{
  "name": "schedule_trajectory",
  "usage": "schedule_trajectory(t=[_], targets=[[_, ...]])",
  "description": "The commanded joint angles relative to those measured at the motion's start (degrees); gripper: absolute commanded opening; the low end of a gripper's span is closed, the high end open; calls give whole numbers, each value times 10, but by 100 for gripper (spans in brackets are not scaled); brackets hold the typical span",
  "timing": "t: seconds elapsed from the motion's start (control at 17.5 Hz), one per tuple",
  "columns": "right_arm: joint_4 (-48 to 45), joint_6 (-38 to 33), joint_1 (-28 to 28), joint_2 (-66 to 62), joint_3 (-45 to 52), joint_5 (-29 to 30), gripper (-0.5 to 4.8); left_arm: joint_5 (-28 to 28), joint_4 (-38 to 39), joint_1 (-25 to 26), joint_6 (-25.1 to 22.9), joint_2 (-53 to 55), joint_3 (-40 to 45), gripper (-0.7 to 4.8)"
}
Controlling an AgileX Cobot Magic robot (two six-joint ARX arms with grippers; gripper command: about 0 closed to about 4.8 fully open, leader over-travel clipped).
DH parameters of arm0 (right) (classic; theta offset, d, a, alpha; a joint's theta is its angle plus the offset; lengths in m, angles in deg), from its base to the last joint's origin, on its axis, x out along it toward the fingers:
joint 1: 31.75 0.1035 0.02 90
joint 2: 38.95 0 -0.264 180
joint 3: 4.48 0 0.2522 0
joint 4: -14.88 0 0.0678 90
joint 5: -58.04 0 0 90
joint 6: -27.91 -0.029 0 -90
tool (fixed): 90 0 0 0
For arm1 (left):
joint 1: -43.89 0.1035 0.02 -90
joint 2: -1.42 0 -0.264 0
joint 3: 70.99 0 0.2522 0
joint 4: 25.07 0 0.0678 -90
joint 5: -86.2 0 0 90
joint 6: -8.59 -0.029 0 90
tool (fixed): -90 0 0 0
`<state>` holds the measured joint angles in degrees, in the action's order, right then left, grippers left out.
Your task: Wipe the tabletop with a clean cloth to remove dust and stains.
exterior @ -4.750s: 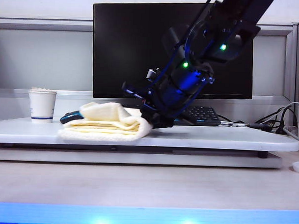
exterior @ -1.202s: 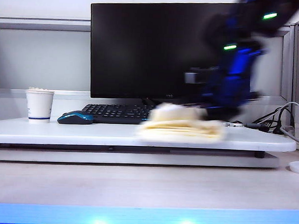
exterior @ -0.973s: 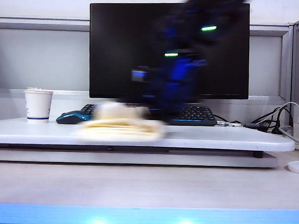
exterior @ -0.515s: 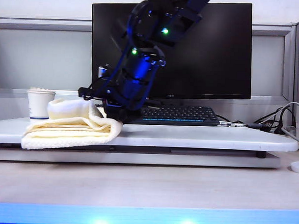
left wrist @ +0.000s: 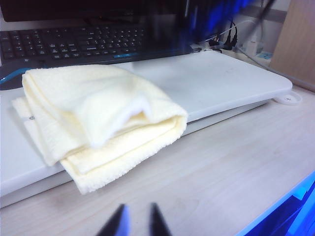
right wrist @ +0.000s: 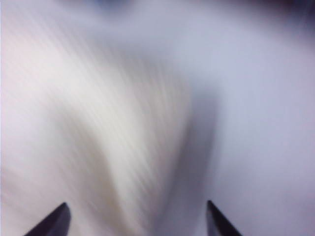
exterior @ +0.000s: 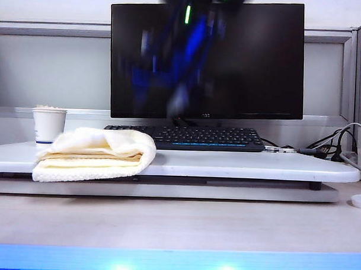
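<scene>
- cloth [exterior: 94,154]: fluffy pale-yellow terry, folded in thick layers, soft rounded hump on top. sits on the left end of the tabletop [exterior: 244,165], one corner hanging over the front edge
- tabletop is a thin glossy white board w/ rounded corners, on a beige wood-grain desk [exterior: 177,224]
- right gripper [right wrist: 136,219]: fingers spread wide, nothing btwn them, blurry cream cloth below. exterior view shows it as a dark blue smear up in front of the black monitor [exterior: 248,60], clear of the cloth
- left gripper [left wrist: 136,222]: dark tips nearly together, empty, over the desk just in front of the cloth
- white paper cup [exterior: 49,125] w/ a blue band behind the cloth; black keyboard [exterior: 198,137]. monitor logo too small to read
</scene>
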<state>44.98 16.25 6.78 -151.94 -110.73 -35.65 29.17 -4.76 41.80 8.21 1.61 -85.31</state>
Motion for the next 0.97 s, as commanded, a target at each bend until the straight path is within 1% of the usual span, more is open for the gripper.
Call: schedule_trajectory(t=[0.06,0.17,0.29,0.46,0.63,0.69,0.74,0.8,0.86,0.92,0.97], targets=[[-32,33,1,70,-4,-29,360,1,2,0,-1,0,1,54],[-11,54,-2,110,-4,-55,360,-27,2,0,-2,0,1,53],[15,57,-7,143,-2,-54,360,-83,2,0,-2,0,1,53],[19,59,-27,208,29,-67,345,-145,2,0,-2,0,1,53],[14,62,-58,309,106,-88,345,-152,2,0,-2,0,1,53],[12,63,-76,351,144,-92,332,-153,3,0,-2,0,1,53],[9,63,-93,390,182,-93,323,-166,3,0,-2,0,1,53],[10,63,-106,425,216,-94,323,-168,3,0,-2,0,1,53],[12,62,-120,465,253,-96,323,-182,3,0,-2,0,1,53],[15,62,-133,507,293,-102,316,-198,7,0,-2,0,1,53],[17,62,-141,533,317,-104,298,-210,9,0,-2,0,1,53]])
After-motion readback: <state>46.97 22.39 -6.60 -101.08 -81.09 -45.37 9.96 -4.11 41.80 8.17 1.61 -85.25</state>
